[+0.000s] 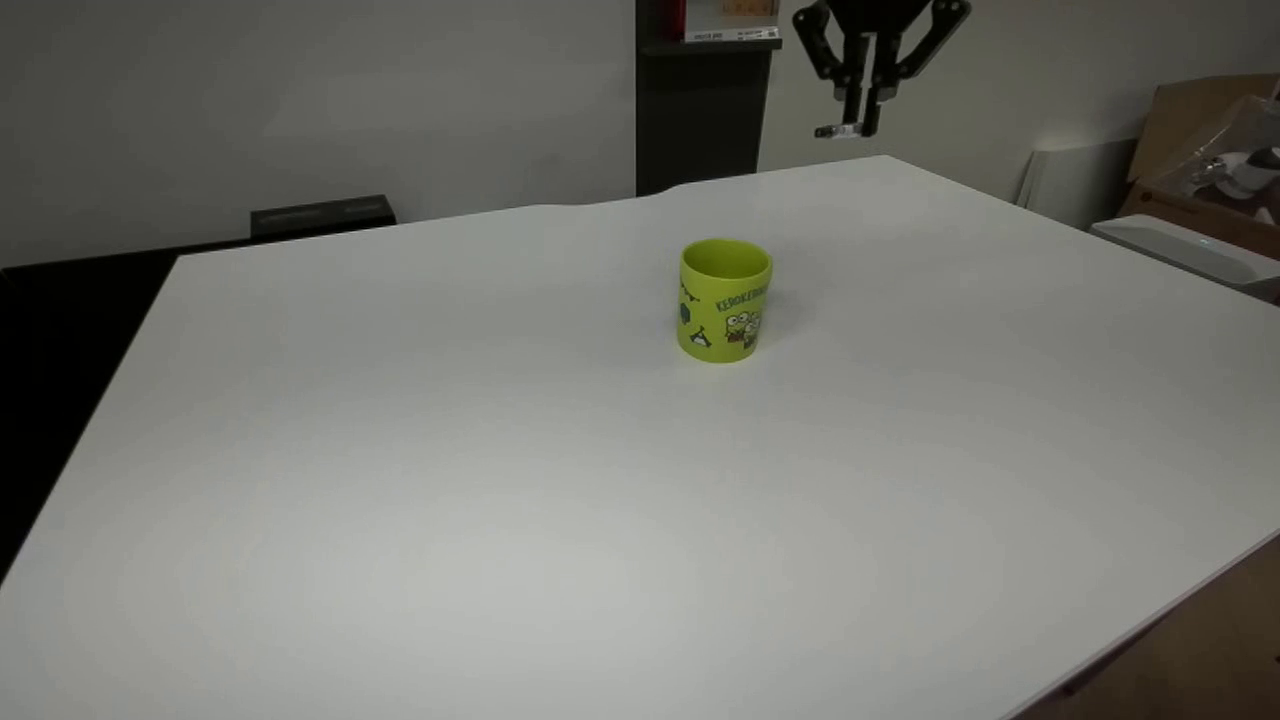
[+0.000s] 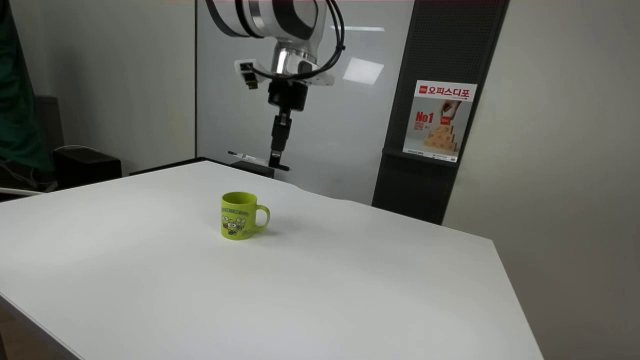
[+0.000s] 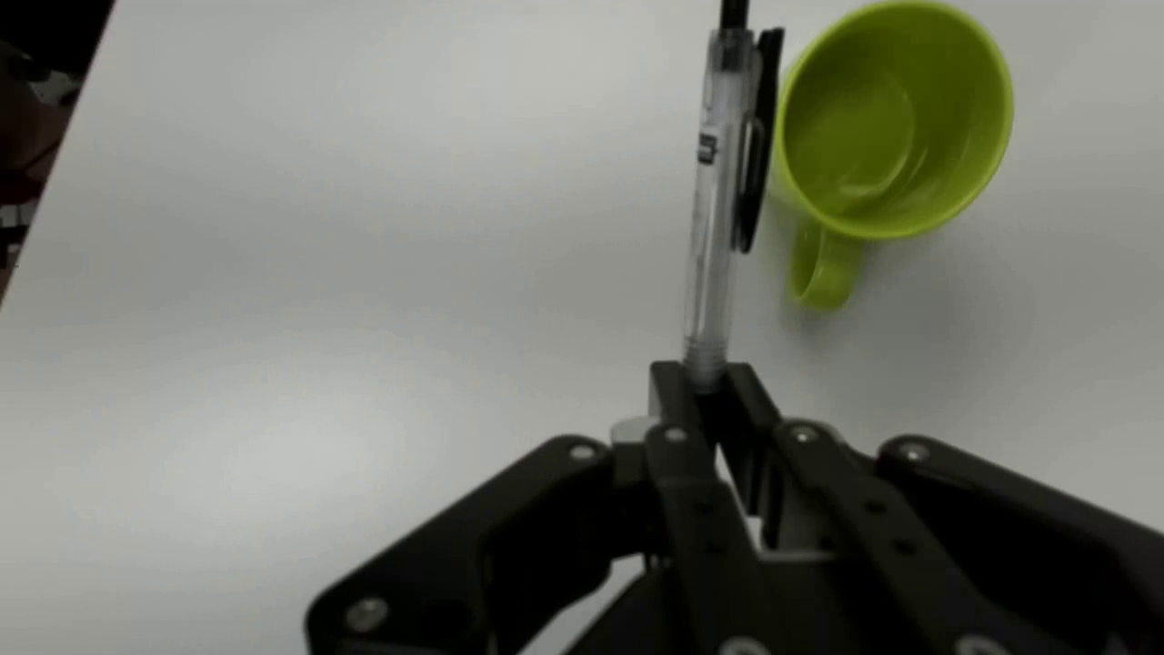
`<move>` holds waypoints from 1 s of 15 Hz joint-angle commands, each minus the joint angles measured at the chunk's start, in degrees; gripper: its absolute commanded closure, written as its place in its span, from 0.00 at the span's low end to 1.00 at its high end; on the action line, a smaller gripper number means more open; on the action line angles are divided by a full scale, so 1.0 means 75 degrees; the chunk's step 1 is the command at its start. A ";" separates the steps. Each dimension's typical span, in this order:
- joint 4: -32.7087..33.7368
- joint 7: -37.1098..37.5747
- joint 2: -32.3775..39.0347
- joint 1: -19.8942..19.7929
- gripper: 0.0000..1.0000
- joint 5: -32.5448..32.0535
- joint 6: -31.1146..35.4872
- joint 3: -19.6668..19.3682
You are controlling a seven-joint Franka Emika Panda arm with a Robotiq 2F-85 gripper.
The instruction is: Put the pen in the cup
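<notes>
The lime-green cup (image 1: 722, 312) stands upright on the white table in both exterior views (image 2: 238, 216). Its handle shows in an exterior view and in the wrist view, where the cup (image 3: 955, 136) opens toward the camera at upper right. The pen (image 3: 714, 209) has a clear barrel with a black clip and black ends. My gripper (image 3: 706, 375) is shut on the pen near one end. In the exterior views the gripper (image 1: 858, 126) (image 2: 275, 161) holds the pen (image 2: 252, 159) roughly level, well above the table and apart from the cup. The fingers hide part of the pen.
The white table (image 1: 500, 480) has its far edge below the raised gripper. A black box (image 1: 322, 216) stands beyond that edge. A dark panel with a poster (image 2: 439, 120) is behind. A cardboard box (image 1: 1170, 130) and a pale panel are beside the table.
</notes>
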 commanded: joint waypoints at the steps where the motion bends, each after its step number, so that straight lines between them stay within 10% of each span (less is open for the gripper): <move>1: 0.1129 -0.0623 0.0597 -0.0160 0.97 0.0420 -0.1690 0.0539; 6: 0.2187 -0.1470 0.1409 -0.0196 0.97 0.0945 -0.3392 0.0809; 15: 0.2718 -0.2068 0.2051 -0.0291 0.97 0.1541 -0.3878 0.0682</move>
